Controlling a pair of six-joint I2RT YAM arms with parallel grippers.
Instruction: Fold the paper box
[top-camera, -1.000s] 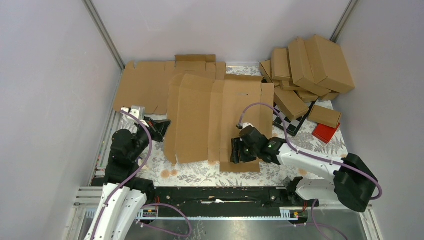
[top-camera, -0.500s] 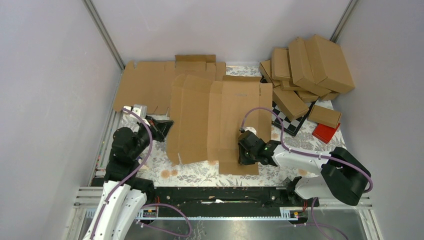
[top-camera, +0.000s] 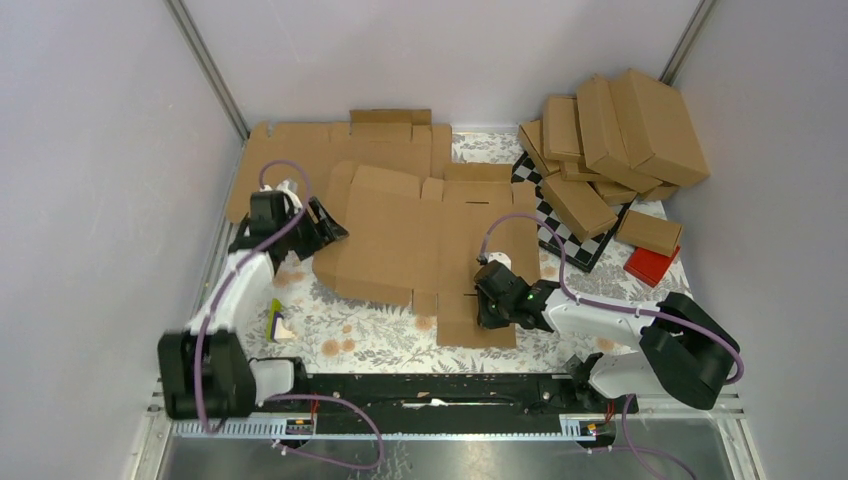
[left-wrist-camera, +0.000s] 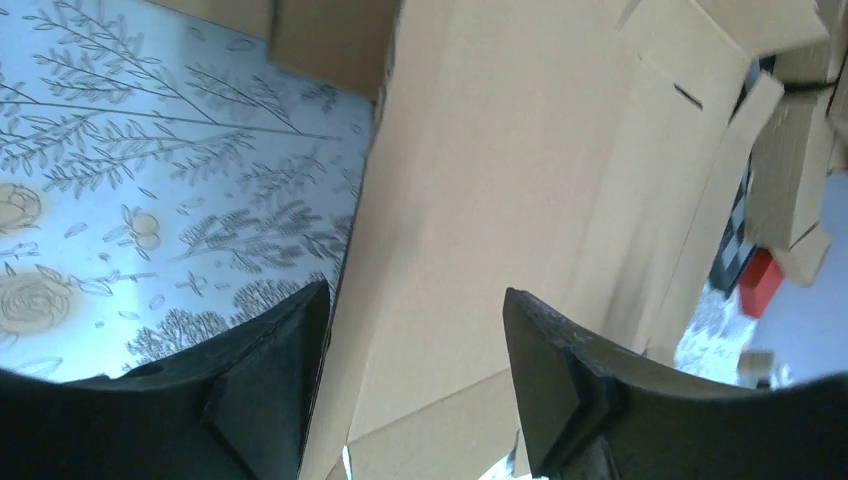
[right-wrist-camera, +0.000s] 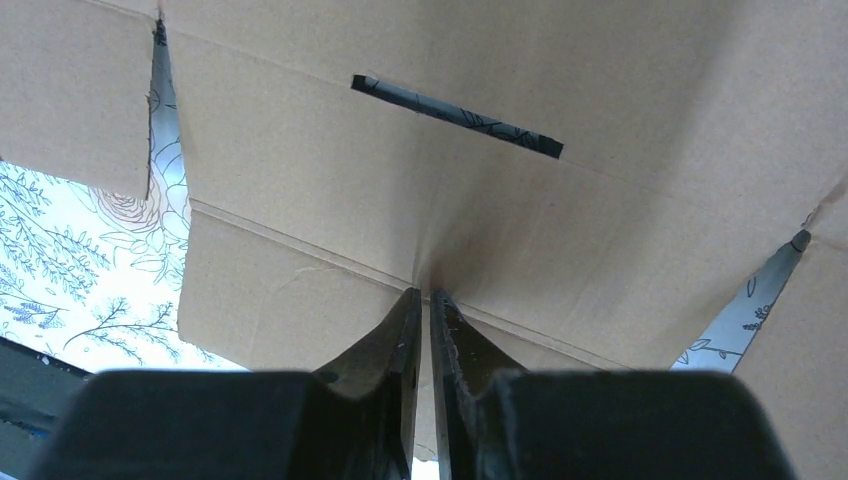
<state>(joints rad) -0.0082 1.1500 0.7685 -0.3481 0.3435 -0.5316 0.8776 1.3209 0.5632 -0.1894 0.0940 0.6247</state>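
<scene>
The paper box (top-camera: 400, 230) is a flat brown die-cut sheet spread over the middle of the flowered table, its left panels lying slightly raised. My left gripper (top-camera: 328, 226) is open at the sheet's left edge. In the left wrist view the cardboard (left-wrist-camera: 520, 170) stretches ahead between the spread fingers (left-wrist-camera: 270, 370) of the gripper (left-wrist-camera: 414, 290), and nothing is clamped. My right gripper (top-camera: 488, 303) points down onto the sheet's near right part. In the right wrist view it (right-wrist-camera: 428, 292) is shut, its tips resting against a crease of the cardboard (right-wrist-camera: 560, 230) below a slot.
A second flat cardboard sheet (top-camera: 300, 165) lies at the back left. Several folded boxes (top-camera: 620, 130) are piled at the back right, over a checkered board (top-camera: 575, 248), with a red block (top-camera: 650, 266) beside it. A small green-and-white item (top-camera: 279, 322) lies by the left arm.
My left gripper opened and the left arm swung back and stretched out. The sheet's raised left panels dropped lower. My right gripper shut and shifted slightly right on the cardboard.
</scene>
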